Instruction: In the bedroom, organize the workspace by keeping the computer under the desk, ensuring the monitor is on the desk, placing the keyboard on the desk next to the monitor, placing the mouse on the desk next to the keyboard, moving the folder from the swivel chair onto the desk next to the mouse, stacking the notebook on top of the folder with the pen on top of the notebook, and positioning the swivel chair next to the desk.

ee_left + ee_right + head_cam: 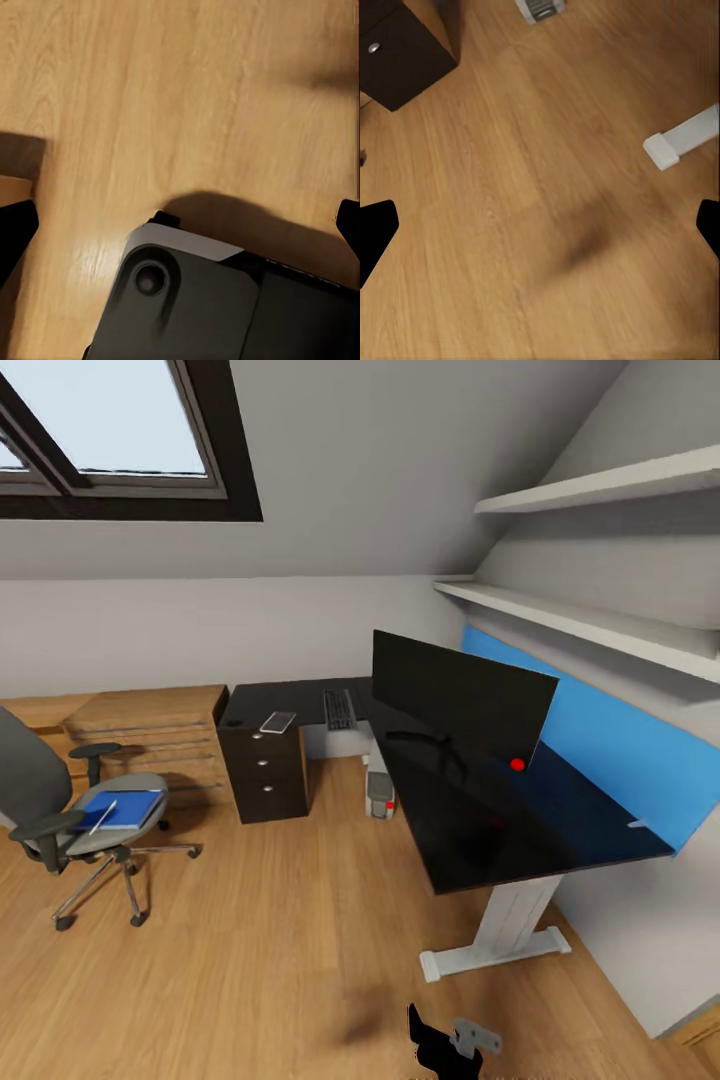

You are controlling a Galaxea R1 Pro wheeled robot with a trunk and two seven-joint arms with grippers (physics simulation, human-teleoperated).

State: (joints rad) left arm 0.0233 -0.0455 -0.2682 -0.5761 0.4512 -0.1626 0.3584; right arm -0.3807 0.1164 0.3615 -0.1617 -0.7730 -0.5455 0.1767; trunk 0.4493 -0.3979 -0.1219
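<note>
Folder (122,809), bright blue and flat, lies on the swivel chair (60,800) seat, pen (103,816) across it. Left claw (180,225) and right claw (540,225) both spread wide above wooden floor (547,225).

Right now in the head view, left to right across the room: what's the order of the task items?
swivel chair with the folder on its seat → notebook → keyboard → computer under the desk → monitor
</note>
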